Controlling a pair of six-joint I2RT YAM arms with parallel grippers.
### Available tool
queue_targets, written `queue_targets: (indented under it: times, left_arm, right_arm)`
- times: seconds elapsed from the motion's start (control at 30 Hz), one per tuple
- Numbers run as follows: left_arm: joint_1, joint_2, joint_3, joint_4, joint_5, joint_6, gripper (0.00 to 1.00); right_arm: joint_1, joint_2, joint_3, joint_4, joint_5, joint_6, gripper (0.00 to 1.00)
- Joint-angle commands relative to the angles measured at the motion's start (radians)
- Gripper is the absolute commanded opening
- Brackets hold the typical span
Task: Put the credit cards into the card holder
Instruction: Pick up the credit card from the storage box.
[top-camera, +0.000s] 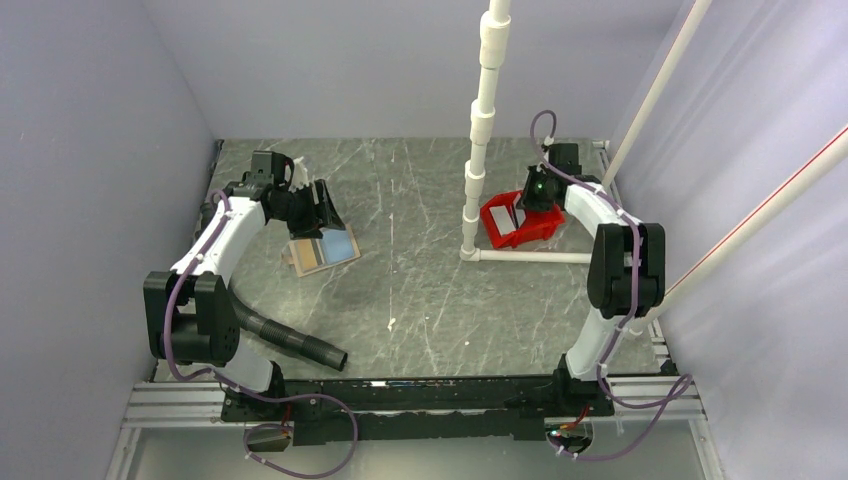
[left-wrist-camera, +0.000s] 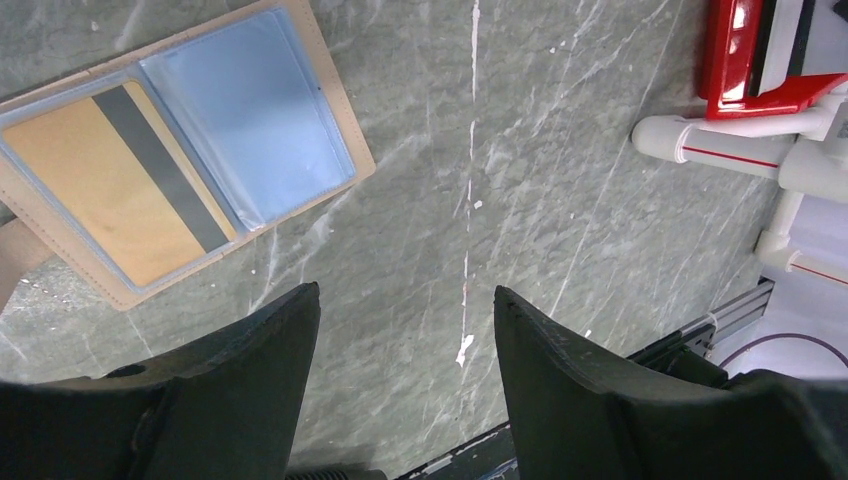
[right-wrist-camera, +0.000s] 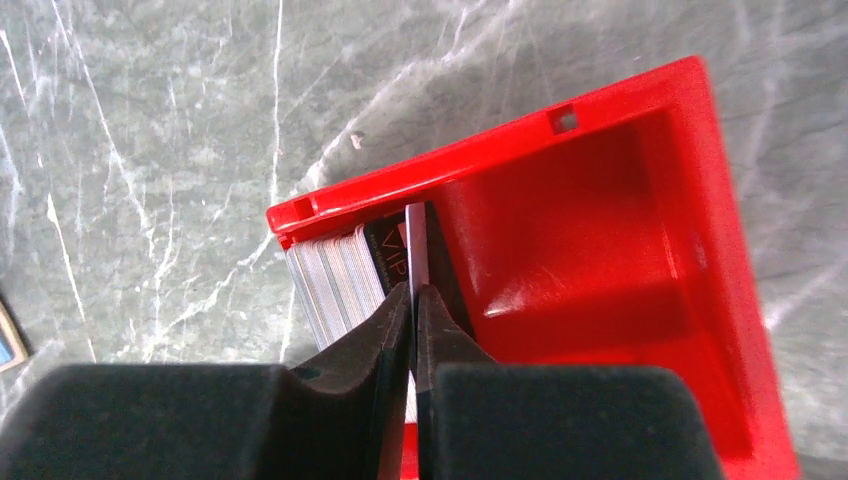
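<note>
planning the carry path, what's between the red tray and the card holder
Top view: an upright white pipe post beside the red tray; otherwise bare table up to the card holder.

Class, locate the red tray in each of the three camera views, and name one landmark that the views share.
Top external: red tray right of centre, beside the white pipe stand.
Left wrist: top right corner, cut off by the edge.
Right wrist: fills the centre and right.
Shared landmark: the grey veined tabletop.
</note>
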Motion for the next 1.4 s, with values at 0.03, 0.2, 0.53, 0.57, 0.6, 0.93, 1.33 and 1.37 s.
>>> queue_targets:
  times: [0.03, 0.2, 0.53, 0.57, 0.6, 0.93, 1.33, 1.37]
  left_arm:
    - [-0.004, 0.012, -0.013, 0.041, 0.052, 0.017, 0.70]
    - [-0.013, 0.011, -0.020, 0.051, 0.063, 0.006, 0.77]
    - [-0.023, -0.052, -0.099, 0.146, 0.239, -0.084, 0.82]
    - [-0.023, -0.065, -0.120, 0.177, 0.265, -0.102, 0.82]
    - [-0.022, -0.080, -0.148, 0.206, 0.300, -0.121, 0.82]
    - [0.031, -0.484, -0.339, 0.349, 0.253, -0.267, 0.84]
    - [0.029, -0.688, -0.492, 0.863, 0.650, -0.539, 0.86]
    - [0.016, -0.681, -0.506, 0.919, 0.665, -0.572, 0.87]
  right_arm:
    - [0.040, -0.134, 0.063, -0.034, 0.191, -0.037, 0.00]
    - [0.200, -0.274, 0.069, -0.252, 0.615, 0.035, 0.00]
    - [0.438, -0.879, -0.419, -0.310, 0.185, 0.026, 0.00]
    - [0.463, -0.921, -0.460, -0.271, 0.055, -0.007, 0.00]
    - [0.491, -0.956, -0.499, -0.226, -0.070, -0.020, 0.00]
    - [0.815, -0.719, -0.402, 0.317, -0.225, 0.099, 0.00]
    - [0.864, -0.634, -0.334, 0.720, -0.013, 0.416, 0.00]
    - [0.864, -0.642, -0.344, 0.744, -0.006, 0.427, 0.00]
